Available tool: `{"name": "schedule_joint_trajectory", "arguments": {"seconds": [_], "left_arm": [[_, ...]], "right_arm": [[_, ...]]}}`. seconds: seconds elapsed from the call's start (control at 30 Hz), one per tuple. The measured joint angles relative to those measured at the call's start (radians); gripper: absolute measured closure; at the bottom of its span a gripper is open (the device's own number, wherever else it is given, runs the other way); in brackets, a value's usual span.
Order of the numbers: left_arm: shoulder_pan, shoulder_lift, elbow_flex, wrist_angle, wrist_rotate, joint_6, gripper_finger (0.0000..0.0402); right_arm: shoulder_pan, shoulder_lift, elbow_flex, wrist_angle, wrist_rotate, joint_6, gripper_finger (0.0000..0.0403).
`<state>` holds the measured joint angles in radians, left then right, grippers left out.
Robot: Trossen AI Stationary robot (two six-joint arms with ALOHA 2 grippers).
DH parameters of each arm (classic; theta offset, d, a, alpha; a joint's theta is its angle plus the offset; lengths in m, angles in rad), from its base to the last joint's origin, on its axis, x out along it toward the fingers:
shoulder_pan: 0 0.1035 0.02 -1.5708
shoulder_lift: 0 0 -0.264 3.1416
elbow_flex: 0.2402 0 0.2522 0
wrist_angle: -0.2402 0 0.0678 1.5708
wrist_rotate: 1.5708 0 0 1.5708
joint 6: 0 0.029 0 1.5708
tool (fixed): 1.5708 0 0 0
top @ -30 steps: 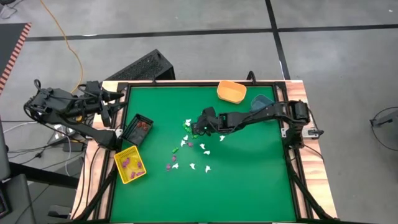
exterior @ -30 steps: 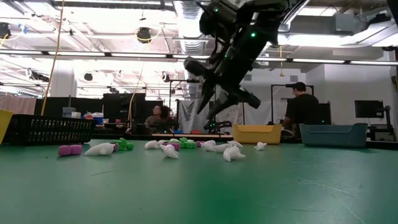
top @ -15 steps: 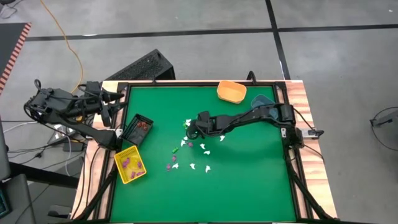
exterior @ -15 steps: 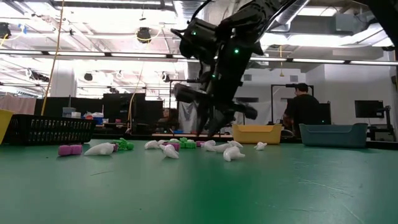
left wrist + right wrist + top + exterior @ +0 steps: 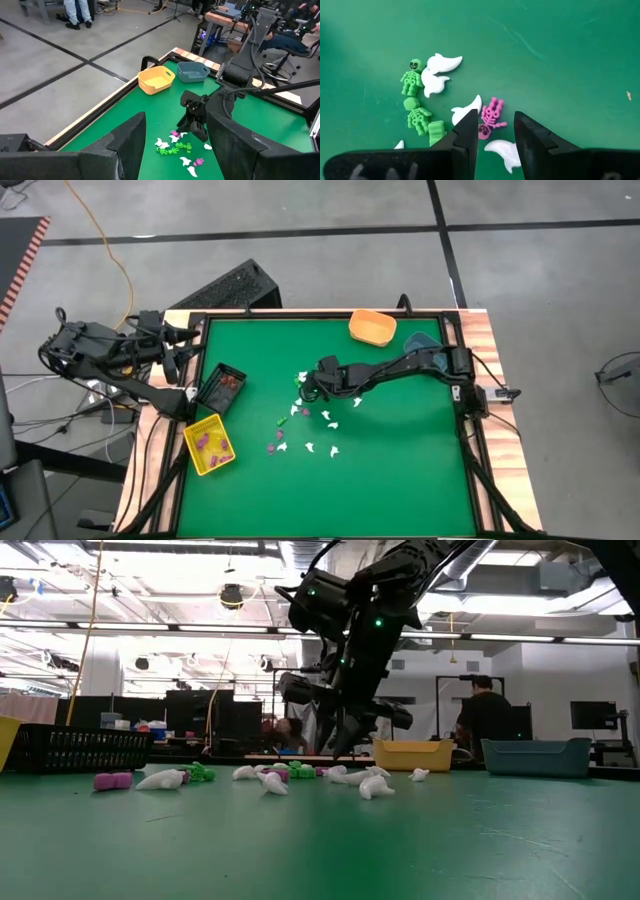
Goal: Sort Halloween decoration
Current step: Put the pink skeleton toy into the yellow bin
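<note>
**Right gripper low over the trinket pile**

While the left gripper (image 5: pixel 185 350) waits beyond the table's left edge, its jaws apparently parted and empty, the right gripper (image 5: pixel 492 131) hangs just above the trinkets (image 5: pixel 305 420) scattered near the middle of the green table (image 5: pixel 400 470). Its jaws stand partly open around nothing. Between the fingertips (image 5: pixel 470 125) lies a purple skeleton (image 5: pixel 490 116), with white ghosts (image 5: pixel 442 63) and green skeletons (image 5: pixel 412 78) beside it.

A robotics lab — open hall, ceiling lights (image 5: pixel 232 592), monitors (image 5: pixel 590 716), taped concrete floor (image 5: pixel 300 240).
</note>
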<state>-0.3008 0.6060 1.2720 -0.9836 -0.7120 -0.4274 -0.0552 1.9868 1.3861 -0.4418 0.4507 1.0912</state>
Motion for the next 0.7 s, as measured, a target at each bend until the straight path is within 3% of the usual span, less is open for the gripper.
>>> {"name": "schedule_joint_trajectory", "arguments": {"seconds": [0.2,0.47,0.7], "left_arm": [[0.000,0.000,0.000,0.001,0.000,0.000,0.0202],[0.000,0.000,0.000,-0.001,0.013,0.001,0.0202],[0.000,0.000,0.000,-0.004,0.013,0.001,0.0202]], "right_arm": [[-0.005,0.075,0.010,0.046,-0.018,0.011,0.0281],[0.013,0.069,0.013,-0.018,0.021,0.072,0.0286],[0.008,0.067,0.021,-0.049,-0.004,0.097,0.0345]]}}
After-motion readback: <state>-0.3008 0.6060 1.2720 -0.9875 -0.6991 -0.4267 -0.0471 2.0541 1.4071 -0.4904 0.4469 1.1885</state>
